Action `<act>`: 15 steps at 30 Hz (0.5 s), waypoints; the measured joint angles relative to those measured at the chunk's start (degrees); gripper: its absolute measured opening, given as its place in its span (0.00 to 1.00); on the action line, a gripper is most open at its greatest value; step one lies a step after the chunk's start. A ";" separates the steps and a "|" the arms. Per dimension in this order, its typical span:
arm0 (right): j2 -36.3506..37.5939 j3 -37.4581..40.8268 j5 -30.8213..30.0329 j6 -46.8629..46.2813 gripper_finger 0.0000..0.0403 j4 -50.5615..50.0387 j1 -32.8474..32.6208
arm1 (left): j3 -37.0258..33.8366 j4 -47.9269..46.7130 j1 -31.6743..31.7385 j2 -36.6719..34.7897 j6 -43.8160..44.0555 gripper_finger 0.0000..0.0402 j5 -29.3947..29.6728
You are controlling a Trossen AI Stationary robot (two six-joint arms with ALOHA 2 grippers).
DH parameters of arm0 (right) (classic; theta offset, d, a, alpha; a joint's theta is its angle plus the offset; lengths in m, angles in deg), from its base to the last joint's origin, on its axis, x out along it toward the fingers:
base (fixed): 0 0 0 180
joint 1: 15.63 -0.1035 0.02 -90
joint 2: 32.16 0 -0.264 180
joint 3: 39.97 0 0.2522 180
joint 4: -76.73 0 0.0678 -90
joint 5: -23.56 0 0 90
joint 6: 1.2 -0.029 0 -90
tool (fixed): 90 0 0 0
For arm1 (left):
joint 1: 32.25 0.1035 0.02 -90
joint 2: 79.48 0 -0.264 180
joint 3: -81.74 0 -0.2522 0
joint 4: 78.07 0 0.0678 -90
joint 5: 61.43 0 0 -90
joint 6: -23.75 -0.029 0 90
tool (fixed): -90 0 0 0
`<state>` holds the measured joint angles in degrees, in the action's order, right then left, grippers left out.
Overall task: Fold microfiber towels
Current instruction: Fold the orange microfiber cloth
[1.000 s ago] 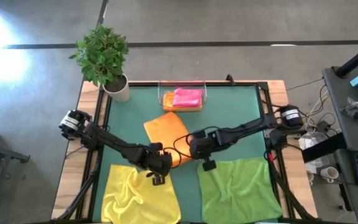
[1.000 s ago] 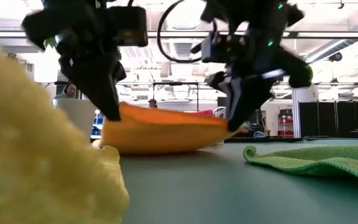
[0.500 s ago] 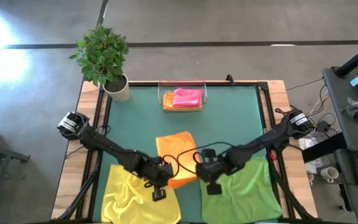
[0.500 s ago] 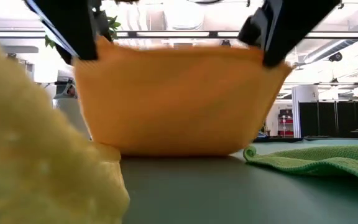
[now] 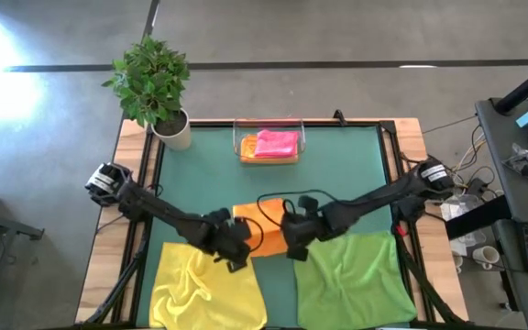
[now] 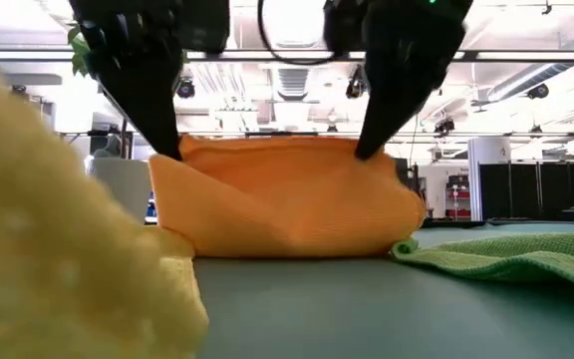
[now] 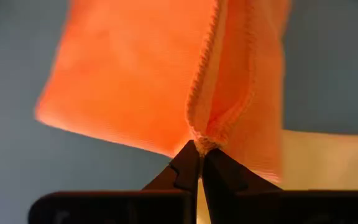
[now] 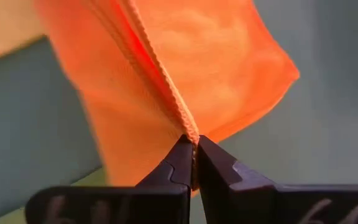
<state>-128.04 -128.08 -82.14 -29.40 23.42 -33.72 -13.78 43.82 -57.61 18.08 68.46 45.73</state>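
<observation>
An orange towel (image 5: pixel 258 223) hangs between my two grippers at the middle of the dark green mat (image 5: pixel 337 174). In the low view its lower part (image 6: pixel 287 224) rests on the mat. My left gripper (image 5: pixel 237 244) is shut on its left top corner and my right gripper (image 5: pixel 291 240) on its right top corner. A yellow towel (image 5: pixel 204 289) lies crumpled at the near left. A green towel (image 5: pixel 356 280) lies spread at the near right. A folded pink towel (image 5: pixel 277 142) lies on a folded orange one (image 5: pixel 248 148) in the clear tray. My left gripper pinches the orange towel's stitched edge (image 7: pixel 201 142) at its left top corner (image 6: pixel 172 152) between two fingertips, from above. The cloth bunches into a small fold at the tips. The towel hangs slack below, its lower part on the mat. My right gripper pinches the towel's stitched edge (image 8: pixel 190 134) at its right top corner (image 6: pixel 365 150) between two fingertips, from above. The towel hangs below, sagging between the grippers, with its lower part on the mat.
The clear tray (image 5: pixel 269 158) stands at the far middle of the mat. A potted plant (image 5: pixel 154 87) stands at the far left corner. Bare mat lies between the tray and the orange towel. The yellow towel (image 6: pixel 58 249) and the green towel (image 6: pixel 506 254) flank the near middle.
Both grippers raised the orange towel's edge and drew it toward the table's near edge, which lifted the cloth high. They have since gone back a little toward the far edge and down. The towel now slumps on the mat, shorter from above than before.
</observation>
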 joint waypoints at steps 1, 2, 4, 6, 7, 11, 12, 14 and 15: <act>-0.67 0.00 -0.35 1.08 0.02 0.20 1.02 | -0.01 -0.46 0.71 0.00 -0.02 0.00 -0.02; -1.36 -0.02 -0.62 2.12 0.02 0.66 1.95 | -0.02 -0.74 1.32 0.00 -0.02 0.00 -0.13; -2.69 0.00 -0.59 3.30 0.02 1.96 4.04 | -0.04 -1.28 2.70 0.00 0.02 0.00 -0.31; -3.79 0.00 -0.70 4.20 0.02 2.98 5.87 | -0.04 -2.15 4.17 0.00 1.10 0.00 -0.39; -4.01 0.01 -0.93 4.97 0.02 3.07 6.57 | -0.04 -2.64 4.84 0.00 2.06 0.00 -0.40; -4.39 0.02 -0.61 7.01 0.02 4.29 9.30 | -0.09 -5.48 7.17 0.00 3.08 0.00 -0.40; -4.42 0.02 -0.61 7.75 0.02 4.73 10.04 | -0.09 -5.82 7.73 0.00 3.08 0.00 -0.43; -4.43 0.02 -0.65 9.57 0.02 5.72 11.27 | -0.13 -6.10 8.84 0.00 3.04 0.00 -1.22; -4.43 0.02 -0.68 10.23 0.02 5.95 11.83 | -0.13 -6.07 9.36 0.00 3.02 0.00 -1.96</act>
<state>-132.47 -128.06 -82.82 -19.18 29.37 -21.89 -13.91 37.75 -48.26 18.08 71.48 43.76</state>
